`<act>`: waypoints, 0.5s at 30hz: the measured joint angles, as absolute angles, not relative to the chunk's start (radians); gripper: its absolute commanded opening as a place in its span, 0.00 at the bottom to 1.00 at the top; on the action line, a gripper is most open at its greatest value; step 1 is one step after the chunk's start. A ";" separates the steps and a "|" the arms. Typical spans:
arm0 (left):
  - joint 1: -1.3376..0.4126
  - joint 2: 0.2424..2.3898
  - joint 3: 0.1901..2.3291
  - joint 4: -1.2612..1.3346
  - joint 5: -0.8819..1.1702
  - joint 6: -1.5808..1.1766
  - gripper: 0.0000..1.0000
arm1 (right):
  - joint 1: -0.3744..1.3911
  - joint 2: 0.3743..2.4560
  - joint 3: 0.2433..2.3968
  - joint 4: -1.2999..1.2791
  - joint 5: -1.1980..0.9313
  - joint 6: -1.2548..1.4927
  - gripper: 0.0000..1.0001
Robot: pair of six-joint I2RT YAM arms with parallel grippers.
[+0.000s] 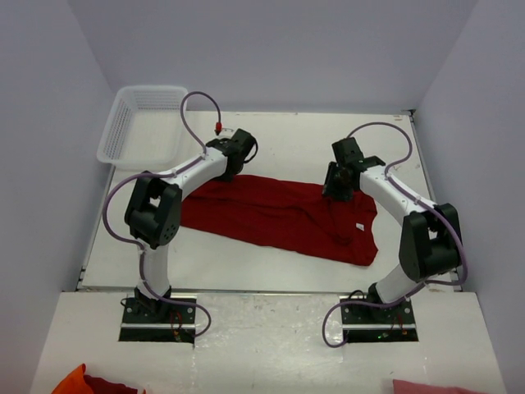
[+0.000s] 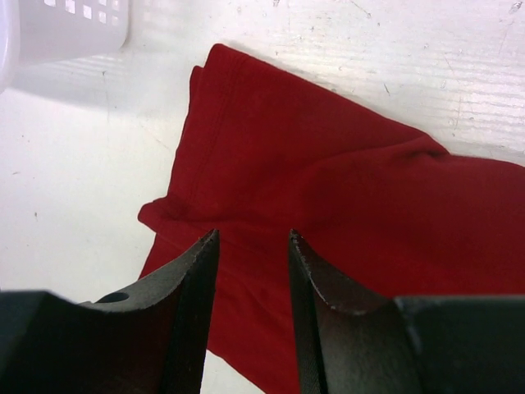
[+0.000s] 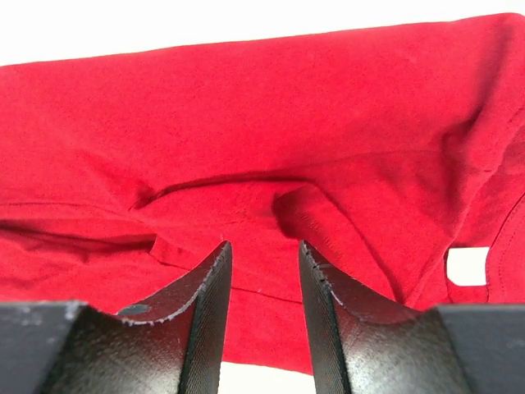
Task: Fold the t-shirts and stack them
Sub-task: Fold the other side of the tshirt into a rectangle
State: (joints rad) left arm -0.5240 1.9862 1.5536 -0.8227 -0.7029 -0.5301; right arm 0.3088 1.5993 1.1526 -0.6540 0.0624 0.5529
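A dark red t-shirt (image 1: 279,215) lies stretched out in a long, wrinkled band across the white table, its small white neck label (image 1: 359,226) near the right end. My left gripper (image 1: 236,154) hovers over the shirt's far left edge. In the left wrist view that gripper (image 2: 253,235) is open, and only cloth (image 2: 328,189) lying below shows through the gap. My right gripper (image 1: 338,185) hangs over the shirt's far right part. It is open too (image 3: 264,245), above a crease in the cloth (image 3: 246,123), with the label (image 3: 467,267) off to its right.
A white mesh basket (image 1: 143,123) stands at the back left corner, its corner also in the left wrist view (image 2: 66,25). Grey walls close in the table. On the near ledge lie an orange-red cloth (image 1: 82,382) and a pink cloth (image 1: 435,386).
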 measured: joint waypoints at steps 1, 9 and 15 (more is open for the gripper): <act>-0.524 1.986 1.555 -0.822 -0.702 -0.530 0.40 | 0.299 1.599 1.147 -0.648 0.056 0.551 0.38; -0.524 1.986 1.568 -0.818 -0.695 -0.529 0.40 | 0.276 1.652 1.131 -0.588 0.023 0.541 0.34; -0.524 1.986 1.568 -0.818 -0.694 -0.527 0.40 | 0.276 1.684 1.110 -0.560 -0.002 0.540 0.33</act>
State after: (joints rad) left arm -0.5240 1.9862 1.5684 -0.8185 -0.6937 -0.5266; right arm 0.2764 1.6844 1.1103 -0.5602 -0.0017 0.5396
